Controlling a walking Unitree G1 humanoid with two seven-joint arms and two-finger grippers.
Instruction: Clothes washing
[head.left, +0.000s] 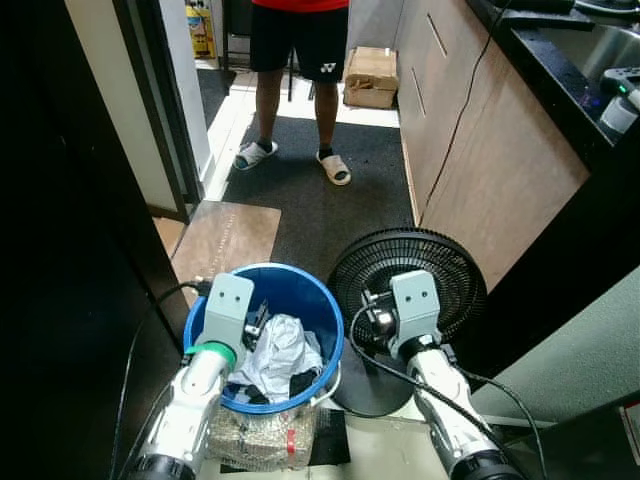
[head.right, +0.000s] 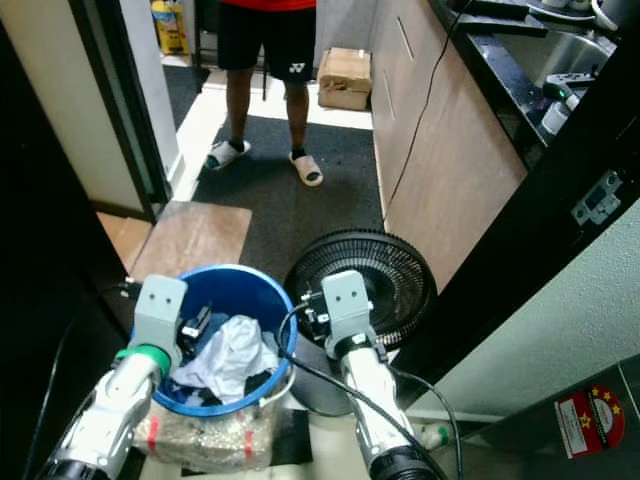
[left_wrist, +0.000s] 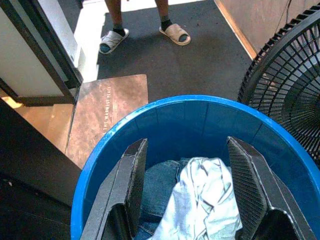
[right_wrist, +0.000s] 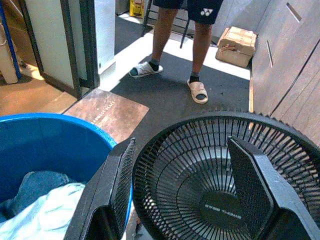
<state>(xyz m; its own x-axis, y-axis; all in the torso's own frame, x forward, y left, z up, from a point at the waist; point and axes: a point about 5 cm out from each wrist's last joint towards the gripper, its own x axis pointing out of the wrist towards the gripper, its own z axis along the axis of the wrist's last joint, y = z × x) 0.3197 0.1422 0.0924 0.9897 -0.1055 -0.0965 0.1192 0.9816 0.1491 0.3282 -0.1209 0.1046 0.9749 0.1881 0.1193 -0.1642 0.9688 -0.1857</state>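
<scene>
Below our left gripper (left_wrist: 187, 200), its fingers spread wide, the clothes (left_wrist: 202, 200) sit in the blue bucket (left_wrist: 120, 132); our right gripper (right_wrist: 182, 195) gapes over the fan (right_wrist: 220, 170). Washing seems unstarted.

Dark floor (head.left: 350, 200) here: brown mat (head.left: 225, 240), blue bucket (head.left: 300, 290) beside black fan (head.left: 450, 270), cardboard box (head.left: 371, 76) beyond.

White Yonex-style "YY" logo on the standing person's black shorts (right_wrist: 206, 12). Brown rectangular doormat (left_wrist: 107, 111) has a faint line of capitals, maybe "THE WARMEST PLACE", not sure. Black round floor fan's hub (right_wrist: 223, 210) carries small white lettering, and a red sticker with yellow stars (head.right: 590, 421) has print, both too small to read.
</scene>
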